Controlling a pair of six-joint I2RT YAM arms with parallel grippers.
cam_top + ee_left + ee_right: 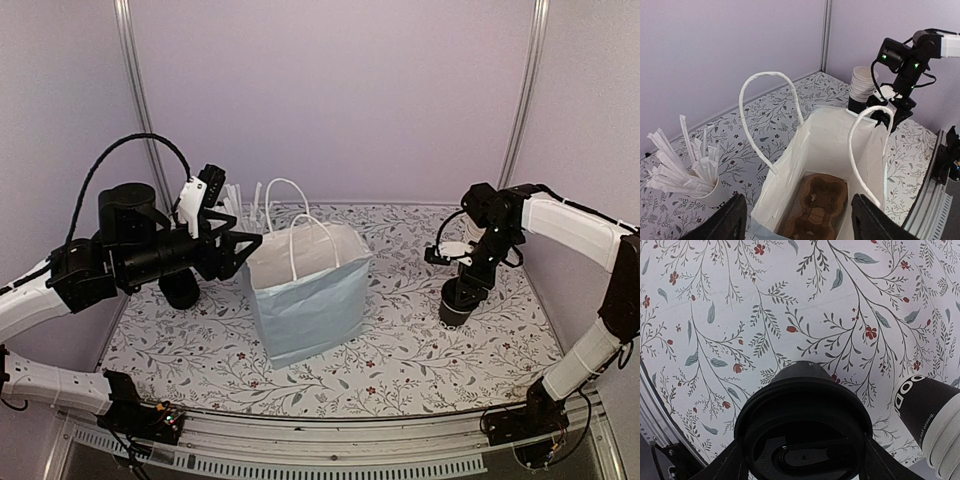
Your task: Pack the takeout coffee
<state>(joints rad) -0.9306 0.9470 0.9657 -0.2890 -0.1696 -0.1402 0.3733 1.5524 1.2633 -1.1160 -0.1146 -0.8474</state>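
A tabletop [400,370] with a floral cloth, seen from above, with two black-and-white robot arms reaching in from the near edge.

At the right, a black coffee cup [802,425] with a black round lid stands upright on the cloth. The right gripper [462,285] points straight down over it. One finger sits on each side of the lid, close against the rim. Whether the fingers are already pressing on the cup cannot be told. A stack of cups [862,82] stands just beside it, on the far side.

In the middle of the table a pale blue paper bag [310,300] stands upright, its mouth open and its two white handles raised. A brown pulp cup carrier [816,202] lies flat on the bottom of the bag. Its two holes are empty, and its long axis runs along the bag's length.

The left gripper [240,245] hovers at the bag's left rim, fingers spread wide and holding nothing. A cup of straws [695,170] stands behind it.

The right arm is plainly the nearer one to the coffee. The bag lies well apart from the cup, towards the middle of the table on the right arm's left. The coming move likely depends on keeping the cup upright, carrying it over the bag's rim and lowering it straight down into a carrier hole.
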